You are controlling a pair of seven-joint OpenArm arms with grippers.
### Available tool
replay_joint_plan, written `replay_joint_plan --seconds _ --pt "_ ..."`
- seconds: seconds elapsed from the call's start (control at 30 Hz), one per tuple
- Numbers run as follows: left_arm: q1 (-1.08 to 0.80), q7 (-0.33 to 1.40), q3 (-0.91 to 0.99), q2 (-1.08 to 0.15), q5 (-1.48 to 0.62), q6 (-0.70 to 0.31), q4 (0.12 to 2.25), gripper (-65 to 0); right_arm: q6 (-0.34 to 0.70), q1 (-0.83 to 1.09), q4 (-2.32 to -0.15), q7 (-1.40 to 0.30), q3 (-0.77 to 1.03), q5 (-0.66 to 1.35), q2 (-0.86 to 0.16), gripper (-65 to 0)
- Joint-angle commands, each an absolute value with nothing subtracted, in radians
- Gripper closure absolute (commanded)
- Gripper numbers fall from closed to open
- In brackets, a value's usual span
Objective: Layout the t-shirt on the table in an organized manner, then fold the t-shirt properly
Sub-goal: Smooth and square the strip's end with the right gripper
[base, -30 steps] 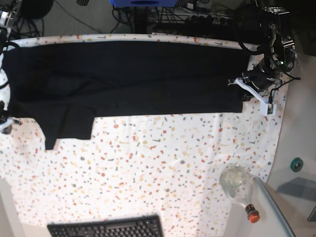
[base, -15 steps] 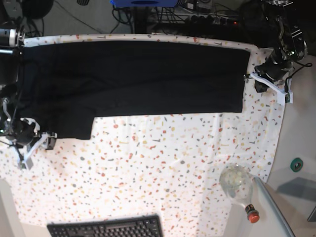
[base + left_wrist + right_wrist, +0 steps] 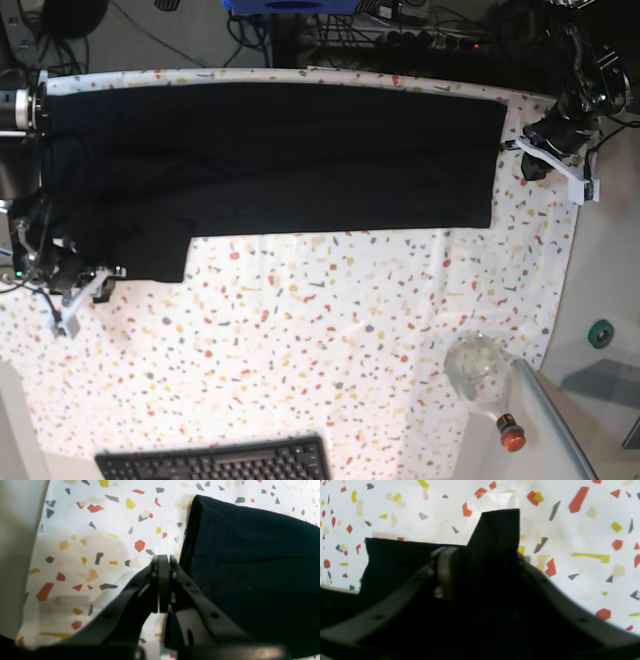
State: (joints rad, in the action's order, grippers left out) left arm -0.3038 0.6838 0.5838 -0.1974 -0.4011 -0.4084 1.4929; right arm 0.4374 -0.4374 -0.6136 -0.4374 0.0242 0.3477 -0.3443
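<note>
Fold step underway: right gripper [image 3: 480,555] closing on t-shirt [image 3: 270,160] sleeve corner, left gripper [image 3: 163,562] clenched empty beside hem; next, prob. carry sleeve inward.

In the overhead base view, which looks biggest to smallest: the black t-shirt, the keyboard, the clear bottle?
1. t-shirt, by far the largest.
2. keyboard, though cut off by the picture's edge.
3. bottle, smallest.

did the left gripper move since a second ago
Yes. In the base view the left gripper has drawn back from the t-shirt edge, toward the table corner.
</note>
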Motion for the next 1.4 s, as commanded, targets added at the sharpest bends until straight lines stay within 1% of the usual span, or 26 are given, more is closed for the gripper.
replay_joint_plan --seconds 0.0,0.03,0.2,0.27,0.33,0.47,0.63,0.77,0.83,0.93,1.07,1.23,1.37 --pt "-0.302 0.667 0.59 -0.213 -0.412 -0.41 1.491 0.0 0.441 -0.469 -0.628 -0.421 0.033 0.358 -0.363 -5.6" --pt "-0.302 0.667 0.59 -0.213 -0.412 -0.41 1.483 0.0 0.444 -0.469 -0.631 -0.423 0.033 0.358 -0.363 0.0" --pt "-0.302 0.667 0.602 -0.214 -0.412 -0.41 1.475 0.0 0.444 -0.433 -0.7 -0.453 0.036 0.363 -0.363 0.0" --pt "-0.302 0.667 0.619 -0.214 -0.41 -0.41 1.475 0.0 0.444 -0.386 -0.811 -0.503 0.059 0.363 -0.363 0.0" --pt "-0.302 0.667 0.638 -0.216 -0.41 -0.41 1.475 0.0 0.443 -0.311 -0.966 -0.573 0.133 0.363 -0.361 0.0" --pt "-0.3 0.667 0.639 -0.24 -0.409 -0.41 1.469 0.0 0.443 -0.182 -1.242 -0.727 0.257 0.363 -0.326 0.0" --pt "-0.274 0.667 0.639 -0.252 -0.406 -0.41 1.429 0.0 0.444 -0.025 -1.527 -0.871 0.349 0.363 -0.282 0.0" --pt "-0.265 0.667 0.639 -0.268 -0.41 -0.41 1.382 0.0 0.446 0.081 -1.693 -0.955 0.423 0.363 -0.228 0.0" --pt "-0.255 0.665 0.638 -0.269 -0.41 -0.41 1.379 0.0 0.447 0.134 -1.759 -0.97 0.441 0.363 -0.2 0.0" --pt "-0.242 0.665 0.638 -0.272 -0.406 -0.41 1.368 0.0 0.447 0.206 -1.811 -0.963 0.443 0.363 -0.177 0.0" --pt "-0.239 0.665 0.638 -0.272 -0.406 -0.41 1.366 0.0 0.447 0.272 -1.81 -0.92 0.469 0.363 -0.14 0.0" --pt "-0.237 0.665 0.634 -0.272 -0.406 -0.41 1.362 0.0 0.446 0.297 -1.807 -0.908 0.558 0.36 -0.059 0.0" --pt "-0.237 0.665 0.631 -0.272 -0.406 -0.41 1.362 0.0 0.441 0.297 -1.793 -0.908 0.584 0.358 -0.013 0.0"
